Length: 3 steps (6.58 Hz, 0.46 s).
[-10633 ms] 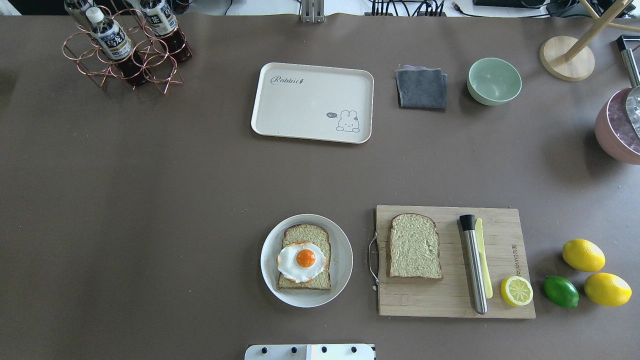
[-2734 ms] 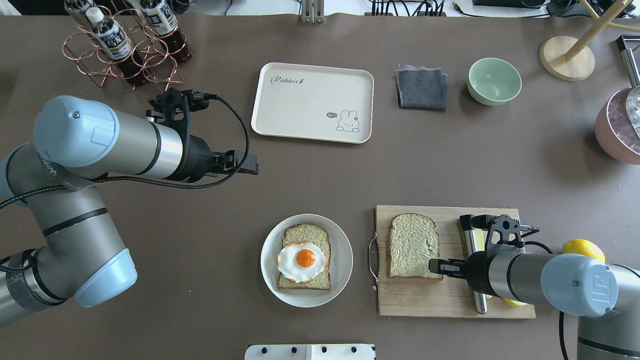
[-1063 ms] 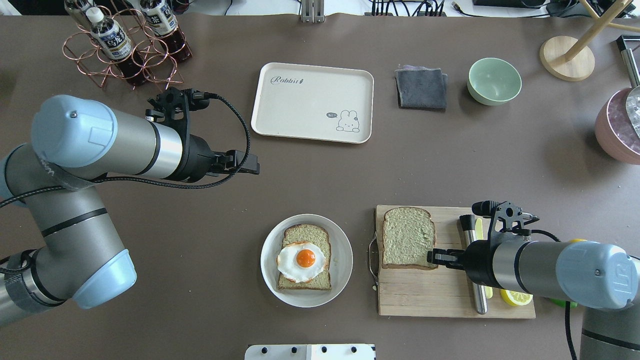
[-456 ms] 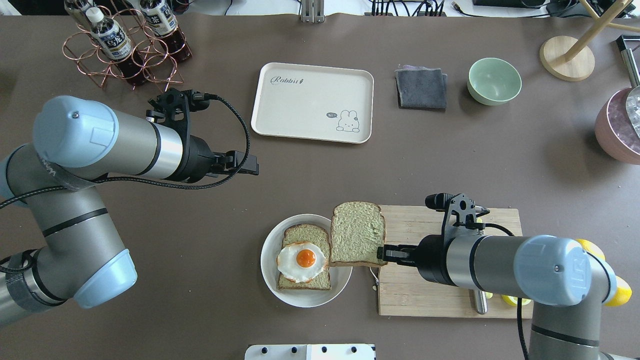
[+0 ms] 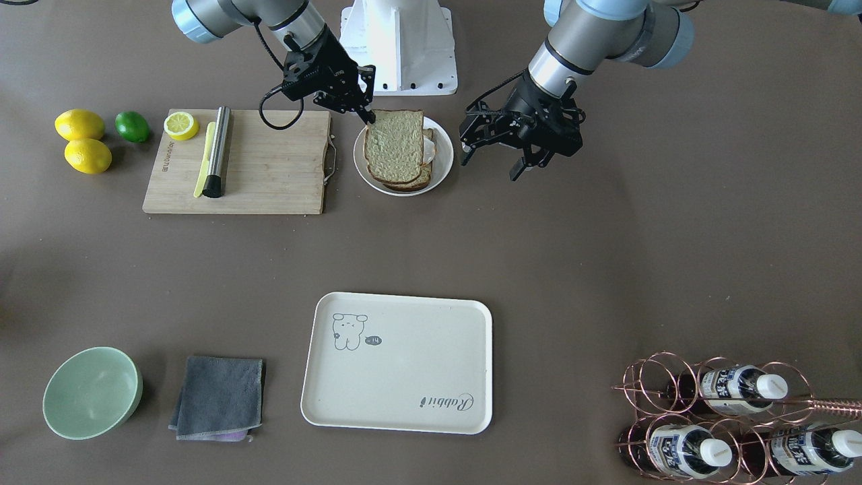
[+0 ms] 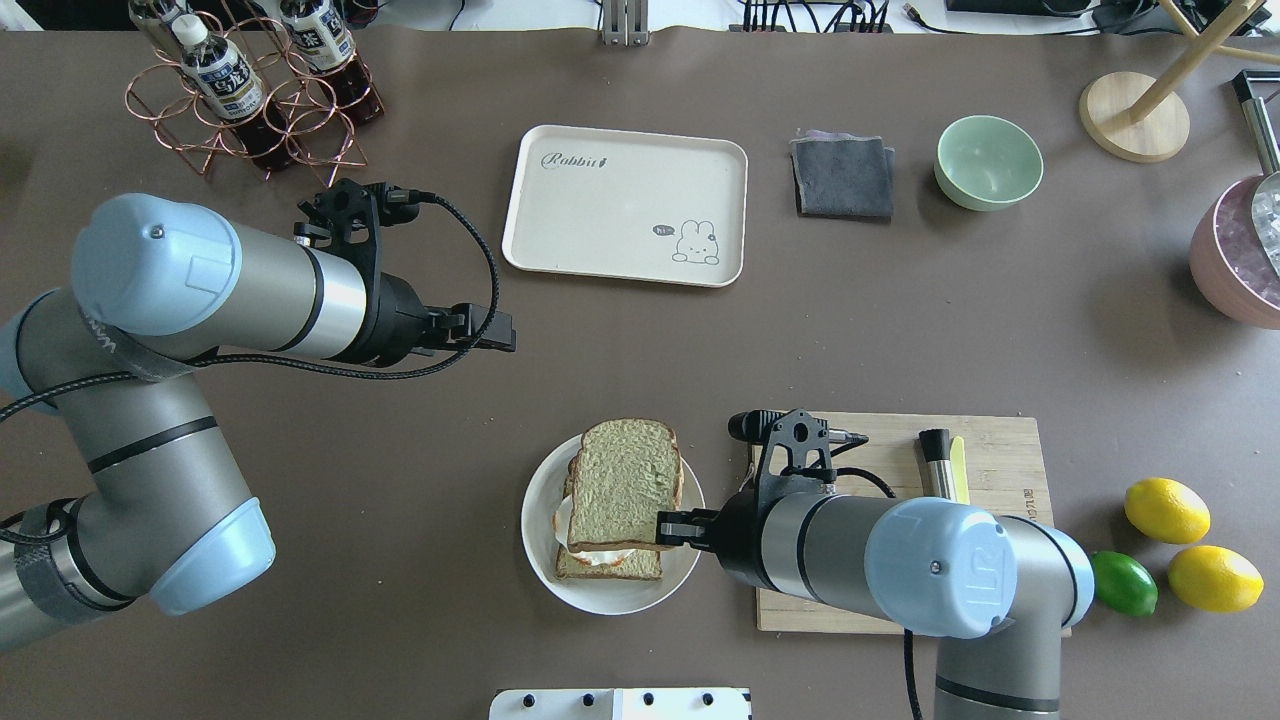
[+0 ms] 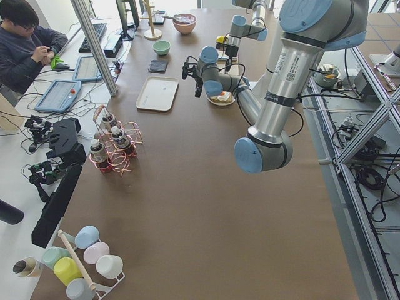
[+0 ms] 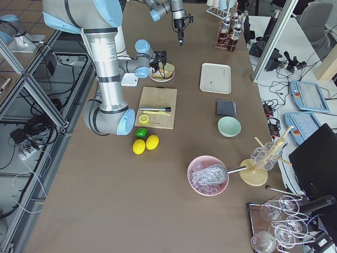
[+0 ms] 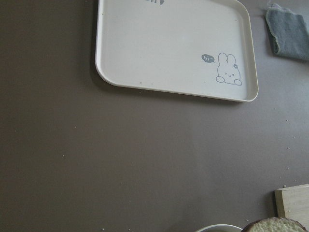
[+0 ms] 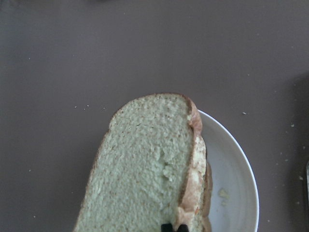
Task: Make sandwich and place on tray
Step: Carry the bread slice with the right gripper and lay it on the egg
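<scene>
My right gripper is shut on the near right corner of a bread slice. It holds that slice over the round white plate, covering most of the fried egg and the lower slice. I cannot tell whether the held slice rests on the egg. The front view shows the same grip on the top slice. The right wrist view shows the slice over the plate. The cream Rabbit tray lies bare at the back. My left gripper is open and empty, above the table left of the plate.
The wooden cutting board with a steel muddler lies right of the plate. Lemons and a lime sit beyond it. A grey cloth, green bowl, bottle rack and pink ice bucket line the back.
My right gripper lifted the bread slice off the cutting board and carried it left. It now sits over the egg on the plate. The left arm has moved in over the table.
</scene>
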Available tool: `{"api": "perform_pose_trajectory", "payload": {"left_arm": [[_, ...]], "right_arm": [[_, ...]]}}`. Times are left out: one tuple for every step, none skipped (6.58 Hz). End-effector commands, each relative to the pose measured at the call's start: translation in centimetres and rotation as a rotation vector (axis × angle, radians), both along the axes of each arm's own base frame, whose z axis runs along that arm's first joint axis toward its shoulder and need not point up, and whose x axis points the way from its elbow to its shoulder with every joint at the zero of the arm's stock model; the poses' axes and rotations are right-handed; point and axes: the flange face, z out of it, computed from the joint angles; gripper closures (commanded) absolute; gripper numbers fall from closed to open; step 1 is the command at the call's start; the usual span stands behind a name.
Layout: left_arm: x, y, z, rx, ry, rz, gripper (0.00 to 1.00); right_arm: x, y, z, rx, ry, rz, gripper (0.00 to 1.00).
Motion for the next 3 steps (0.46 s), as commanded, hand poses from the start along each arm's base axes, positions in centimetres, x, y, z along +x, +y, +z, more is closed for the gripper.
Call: {"api": "perform_pose_trajectory", "payload": {"left_arm": [[0.2,0.0,0.0,0.001,-0.001,0.003,0.02],[0.2,-0.1,0.0,0.002,-0.002,0.001,0.02],[0.2,-0.1,0.0,0.001,-0.003,0.001,0.02]], "right_arm": [[-2.8,1.3,-0.2,0.046,0.025,-0.005,1.0],[-3.5,1.8,0.2,0.045,0.036,-0.013,1.0],[-3.7,2.5,0.3,0.051,0.039,-0.015,1.0]]}}
